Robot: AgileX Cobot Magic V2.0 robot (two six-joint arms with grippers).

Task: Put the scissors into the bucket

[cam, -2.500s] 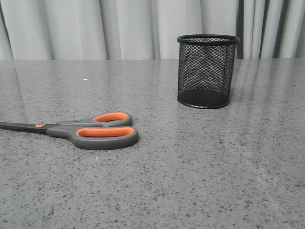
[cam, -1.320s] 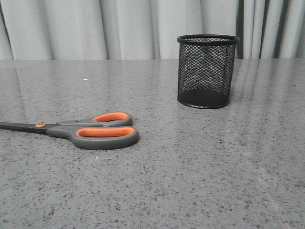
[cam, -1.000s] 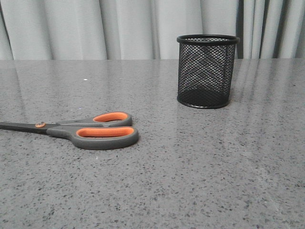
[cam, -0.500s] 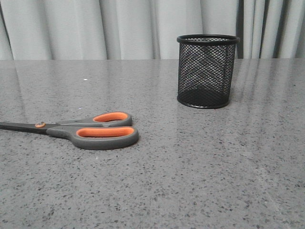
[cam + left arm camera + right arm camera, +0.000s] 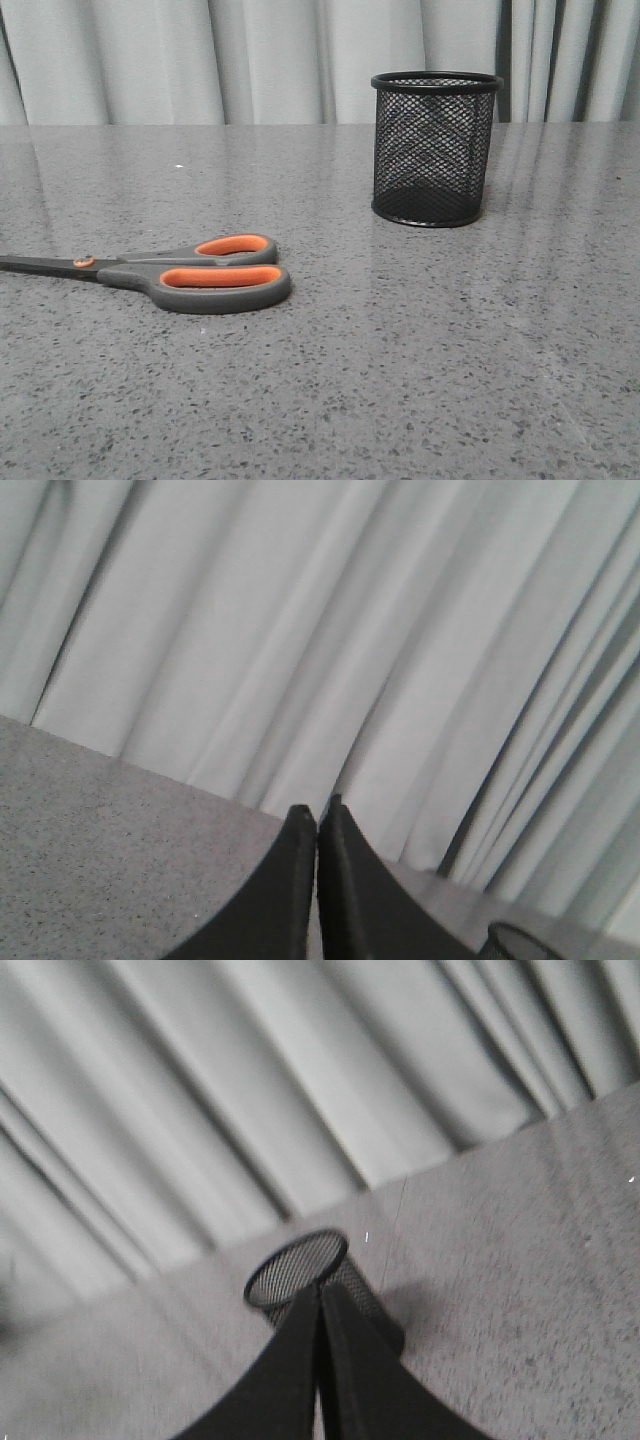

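On the grey speckled table (image 5: pixel 420 350), scissors (image 5: pixel 190 275) lie flat at front left, bucket (image 5: pixel 435 150) stands upright further back and to the right, well apart.
Scissors: blades point left and run off the frame edge, orange-lined loops toward the centre, copper pivot visible, nothing touching them. Bucket looks empty through the mesh; pale curtain (image 5: pixel 250 60) hangs behind the table. No arm in front view. Left gripper (image 5: pixel 317 825) in its wrist view: black fingers pressed together at the tips, nothing between them, raised off the table, bucket rim just at frame corner. Right gripper (image 5: pixel 320 1300): fingers likewise closed tip to tip, holding nothing, bucket right behind the tips in that view.
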